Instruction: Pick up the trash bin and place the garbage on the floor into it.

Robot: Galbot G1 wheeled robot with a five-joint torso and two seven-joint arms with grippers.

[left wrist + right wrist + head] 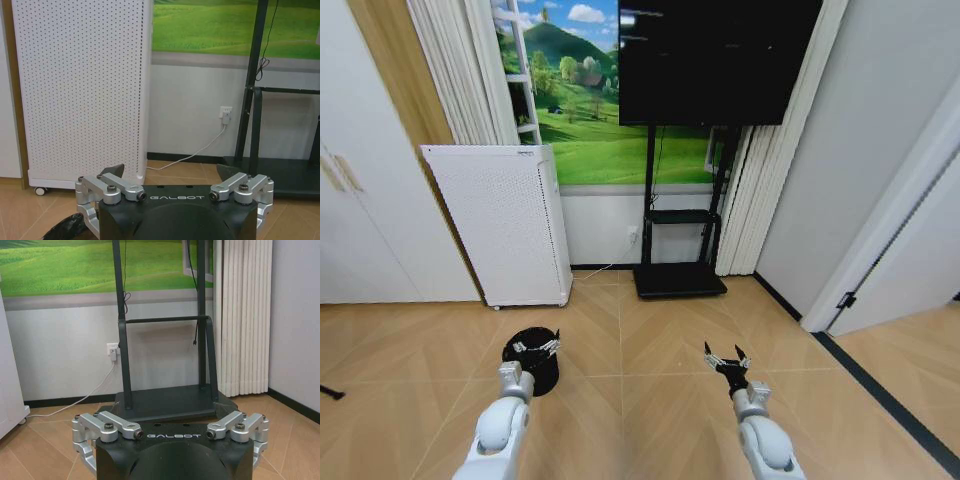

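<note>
Open floor [650, 350] lies ahead of both arms, bare parquet from the robot to the back wall. The bin [532, 362] stands on it just under the left end effector [536, 347], whose fingers are spread, with free floor all around the bin. Behind the bin, near it, the white appliance [505, 225] blocks the way to the wall. The TV stand [680, 278] with its flat black base closes off the middle of the wall; a cord [200, 150] runs along the floor between the 2. The right end effector [727, 360], fingers spread, hangs over clear floor. A wall and door frame [880, 250] bound the right side.
</note>
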